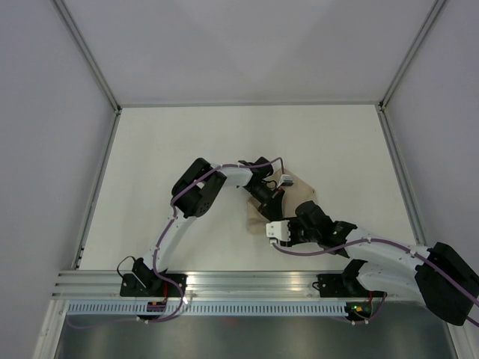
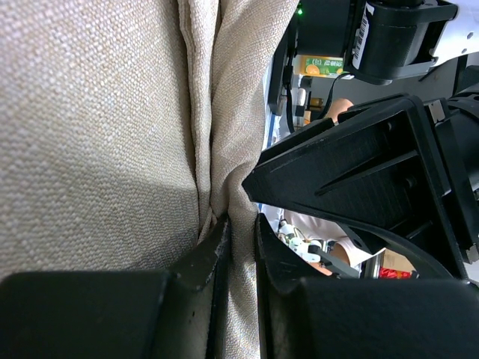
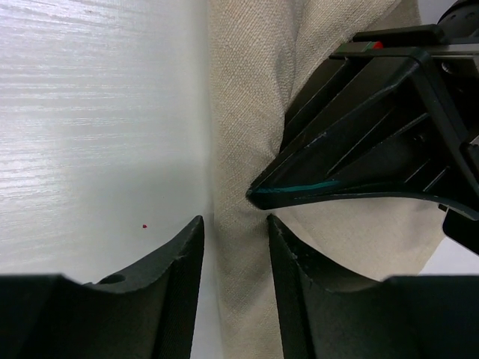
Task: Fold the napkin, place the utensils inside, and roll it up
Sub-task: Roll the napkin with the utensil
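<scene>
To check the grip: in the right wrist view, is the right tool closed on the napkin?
No, the right tool is open, its fingers set apart over the napkin.

The napkin (image 1: 303,191) lies on the surface (image 1: 172,164). The left hand (image 1: 269,196) is over the napkin's left part, pinching a fold. The right hand (image 1: 278,230) straddles the napkin's near edge, apparently without clamping it.

1. A white barcode sticker (image 2: 364,30) sits on a black housing (image 2: 400,41) in the left wrist view; its characters are too small to read.
2. A green-and-orange label (image 2: 323,66) in the background carries print that is illegible.
3. Nothing else is readable.
</scene>
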Robot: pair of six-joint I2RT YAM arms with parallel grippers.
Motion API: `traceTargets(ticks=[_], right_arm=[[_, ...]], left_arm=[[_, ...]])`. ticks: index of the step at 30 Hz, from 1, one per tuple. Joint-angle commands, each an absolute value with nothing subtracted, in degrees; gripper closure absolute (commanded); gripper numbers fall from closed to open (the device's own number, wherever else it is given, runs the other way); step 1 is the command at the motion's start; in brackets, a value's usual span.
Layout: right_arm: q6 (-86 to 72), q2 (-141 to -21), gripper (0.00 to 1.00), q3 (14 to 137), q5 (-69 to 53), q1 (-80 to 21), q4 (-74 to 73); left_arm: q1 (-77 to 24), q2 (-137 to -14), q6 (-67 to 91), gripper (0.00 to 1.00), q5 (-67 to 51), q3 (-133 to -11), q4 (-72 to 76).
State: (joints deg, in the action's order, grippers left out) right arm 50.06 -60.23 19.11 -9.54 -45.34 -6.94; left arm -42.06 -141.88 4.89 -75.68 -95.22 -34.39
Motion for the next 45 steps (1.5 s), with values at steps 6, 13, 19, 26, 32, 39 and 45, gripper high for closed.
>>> traceTargets(ticks=[6,13,19,26,32,39,45], right_arm=[[49.2,-64.5,0.81,20.1,-7.6,-46.0,-12.6],[47.8,-67.3,0.98,23.0,-9.7,-45.9,-17.5],[48.4,-70.6,0.99,25.2,-12.2,-44.0,-18.4],[50.6,-80.0,1.0,33.3,-14.3,-41.8,-17.2],[51.9,-88.9,0.99,42.3,-15.6,-41.7,-16.8],[54.0,-96.7,1.0,48.4,-18.2,-41.4,-22.0],[53.9,-100.6,0.99,53.2,-19.9,-41.5,-30.0]], left_arm=[[-41.0,-147.4,6.9,0.98,-66.0,-93.7,-36.2],[-40.8,-144.7,9.6,0.98,-66.6,-92.0,-32.0],[-38.8,-139.3,25.0,0.91,-65.3,-84.4,-14.6],[-34.8,-135.6,34.1,0.92,-61.8,-79.1,-5.6],[-30.2,-133.9,35.2,0.94,-58.2,-77.6,-6.0],[-28.7,-131.1,35.7,0.85,-54.8,-75.2,-4.8],[-28.7,-123.1,30.9,0.73,-50.4,-71.9,-4.0]])
